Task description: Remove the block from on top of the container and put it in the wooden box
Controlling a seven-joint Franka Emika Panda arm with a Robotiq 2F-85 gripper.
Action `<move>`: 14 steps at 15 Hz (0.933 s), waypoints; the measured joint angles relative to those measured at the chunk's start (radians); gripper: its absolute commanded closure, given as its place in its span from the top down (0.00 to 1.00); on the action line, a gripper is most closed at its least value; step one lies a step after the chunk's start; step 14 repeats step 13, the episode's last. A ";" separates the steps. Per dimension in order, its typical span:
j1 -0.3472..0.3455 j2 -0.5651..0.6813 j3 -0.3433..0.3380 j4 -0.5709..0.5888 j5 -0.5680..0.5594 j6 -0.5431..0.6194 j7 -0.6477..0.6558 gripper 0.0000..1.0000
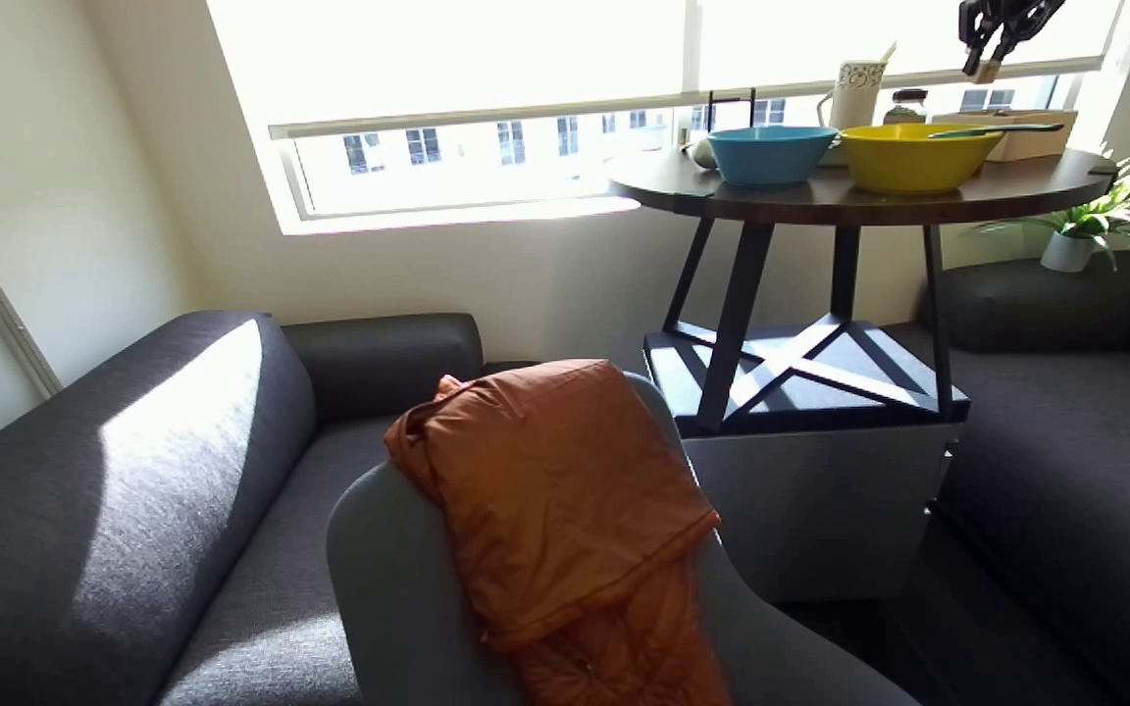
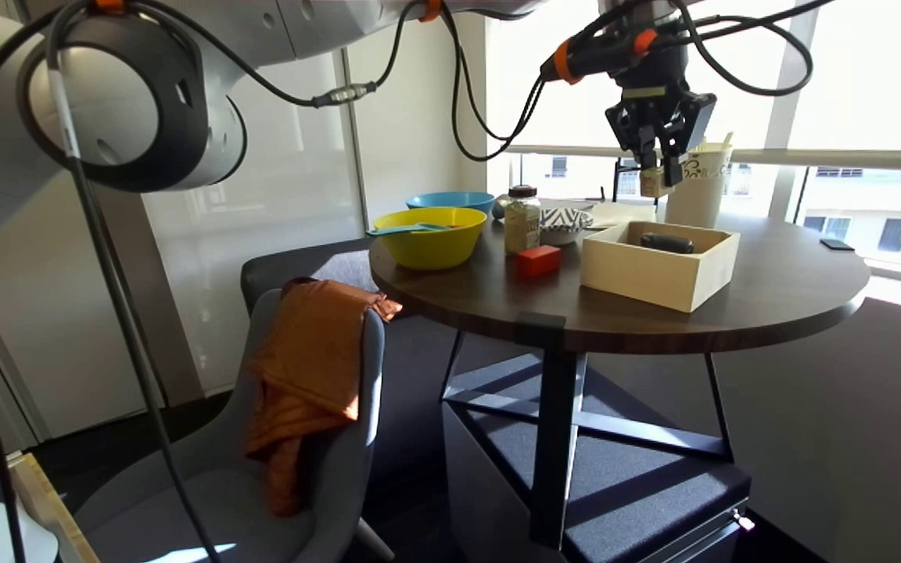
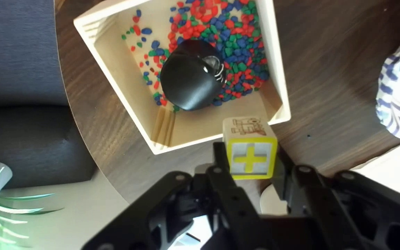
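The jaws of the gripper point(image 3: 250, 165) are clamped on a small block point(image 3: 247, 149), which shows a white face with a yellow border and a yellow plus, and a pale face with a brown drawing. In both exterior views the block is up in the air above the round table point(image 2: 795, 274), and in the wrist view it covers part of the rim of the wooden box point(image 3: 120, 78); whether it is over the inside of the box I cannot tell. The box sits on the table, with red, green and blue pebbles point(image 3: 236, 41) scattered on its floor and a rounded black thing point(image 3: 189, 76) lying on them. The container point(image 1: 857, 103) stands upright, apart from the block, with a handle on its side and a pale stick point(image 1: 889, 52) poking out of its top. Near the box, in an exterior view, are a red brick point(image 2: 538, 261), a jar point(image 2: 522, 223) with a dark lid just beside it, and a patterned bowl point(image 2: 564, 223). Farther along are a yellow bowl point(image 2: 428, 249) with a blue-green spoon point(image 2: 411, 229) laid across its rim and a blue bowl point(image 2: 450, 200). Beyond the table, an orange jacket point(image 1: 575, 490) hangs over a grey chair point(image 1: 398, 579), and a potted plant point(image 1: 1100, 224) sits on the arm of a dark sofa point(image 1: 1046, 304).
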 measured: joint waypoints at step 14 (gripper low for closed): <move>-0.017 -0.089 0.027 0.006 -0.028 -0.221 -0.046 1.00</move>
